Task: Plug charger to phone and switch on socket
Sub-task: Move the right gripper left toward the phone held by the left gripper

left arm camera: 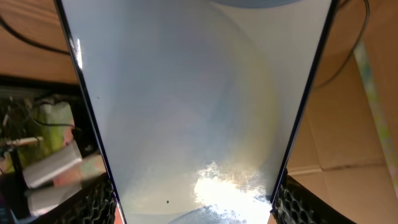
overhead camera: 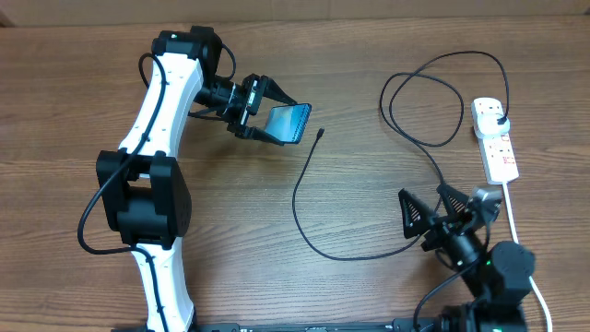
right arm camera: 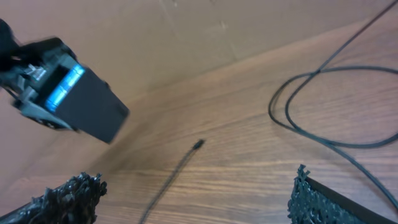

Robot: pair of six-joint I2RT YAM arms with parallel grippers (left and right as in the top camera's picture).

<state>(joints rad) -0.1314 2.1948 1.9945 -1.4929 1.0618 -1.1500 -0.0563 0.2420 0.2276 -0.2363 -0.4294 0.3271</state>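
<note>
Pinching the phone [overhead camera: 289, 122], left jaws hold it aloft — right jaws spread; charger [overhead camera: 295, 198] plugged into socket [overhead camera: 501, 152].

Left arm [overhead camera: 161, 101] is white links with chunky black joints, thin black cable looping alongside. Right arm [overhead camera: 502, 267] looks mostly black. The fingers [right arm camera: 68, 196] are black, rough-textured.

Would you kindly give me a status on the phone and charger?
Left gripper shut on phone, lifted. Right gripper open, empty. Charger on table, tip not in phone. Nothing between them.
</note>
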